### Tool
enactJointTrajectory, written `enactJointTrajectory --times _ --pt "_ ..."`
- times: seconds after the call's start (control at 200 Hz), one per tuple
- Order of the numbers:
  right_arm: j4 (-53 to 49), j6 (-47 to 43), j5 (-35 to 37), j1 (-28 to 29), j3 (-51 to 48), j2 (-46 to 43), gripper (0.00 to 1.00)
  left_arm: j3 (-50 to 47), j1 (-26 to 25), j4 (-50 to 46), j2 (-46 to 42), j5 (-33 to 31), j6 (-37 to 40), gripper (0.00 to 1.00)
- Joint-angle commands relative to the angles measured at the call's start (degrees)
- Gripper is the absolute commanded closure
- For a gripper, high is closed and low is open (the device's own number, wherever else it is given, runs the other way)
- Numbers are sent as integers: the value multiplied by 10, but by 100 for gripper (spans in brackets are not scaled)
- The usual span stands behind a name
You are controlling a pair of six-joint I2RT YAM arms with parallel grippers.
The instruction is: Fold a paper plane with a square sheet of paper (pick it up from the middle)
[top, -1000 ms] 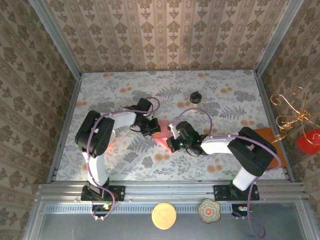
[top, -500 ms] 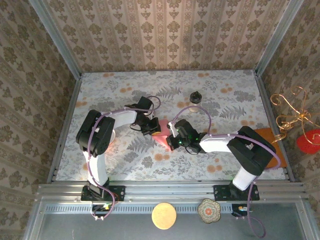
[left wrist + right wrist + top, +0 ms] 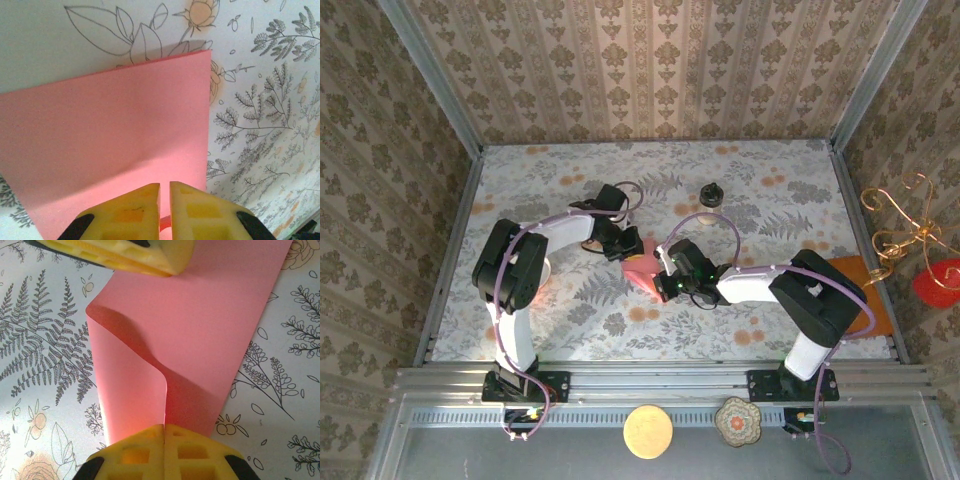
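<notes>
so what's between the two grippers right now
The square sheet of paper, bowed into a loose fold, spans the whole stretch from the right gripper to the left gripper; the right wrist view shows it.

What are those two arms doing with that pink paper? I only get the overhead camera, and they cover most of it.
Observer: The right wrist camera shows the right gripper shut on one edge of the square sheet of paper.
Operator: Is the paper lying flat?
Observer: No. Beside that grip one flap curls up and over in a loose loop, not a pressed crease.
Operator: And the other arm?
Observer: In the left wrist camera the left gripper is rising over the sheet's near edge, its yellow fingers slightly apart. The rest stretches away over the flowered table with no sharp crease.
</notes>
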Motion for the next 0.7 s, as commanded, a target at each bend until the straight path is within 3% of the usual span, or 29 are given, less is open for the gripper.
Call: enactJointTrajectory --times 0.0,0.695 --pt "-9 -7 -7 -3 12 5 100 15 3 -29 26 -19 17 86" --pt "-9 -6 -35 -17 34 27 100 23 -3 -59 57 -27 37 92"
